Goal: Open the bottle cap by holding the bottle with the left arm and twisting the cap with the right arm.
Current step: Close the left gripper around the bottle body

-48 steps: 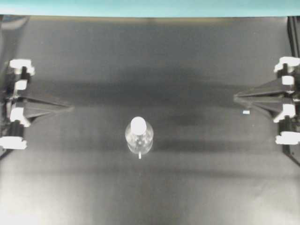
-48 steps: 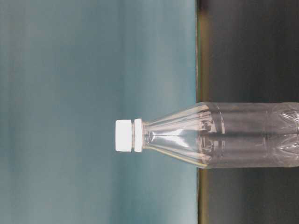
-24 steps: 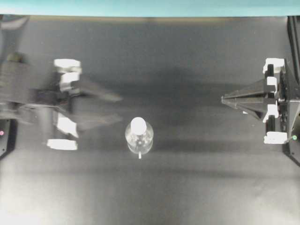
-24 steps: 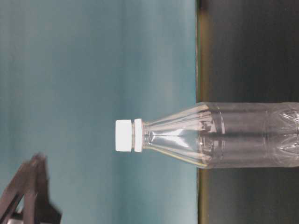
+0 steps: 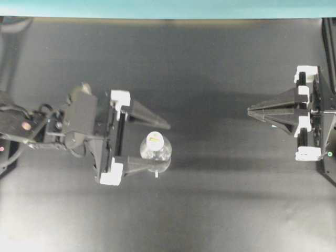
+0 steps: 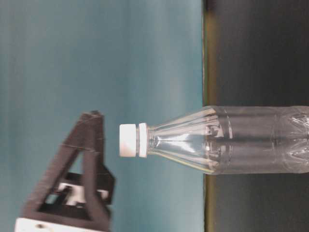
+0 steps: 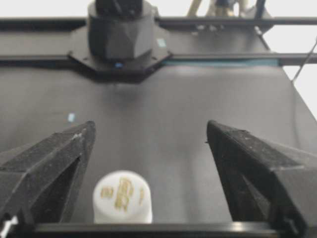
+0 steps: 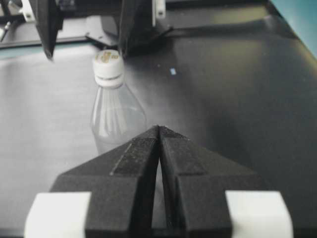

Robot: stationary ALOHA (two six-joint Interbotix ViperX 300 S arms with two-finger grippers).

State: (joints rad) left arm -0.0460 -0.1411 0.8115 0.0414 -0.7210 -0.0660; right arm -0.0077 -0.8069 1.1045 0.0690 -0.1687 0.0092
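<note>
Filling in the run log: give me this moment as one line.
phase: approach | left gripper: open, above bottle, no grip | right gripper: shut, far right | bottle cap: on, untouched | bottle: upright

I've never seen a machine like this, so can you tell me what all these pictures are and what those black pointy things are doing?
Those are two robot arms with pincers. One picture looks down from above, one is taken from table height and appears sideways, and two come from cameras on the arms' wrists. A clear bottle with a white cap stands on the dark table. The left gripper is wide open around the bottle, not squeezing it yet. The right gripper is shut and off to the side, holding nothing.
</note>
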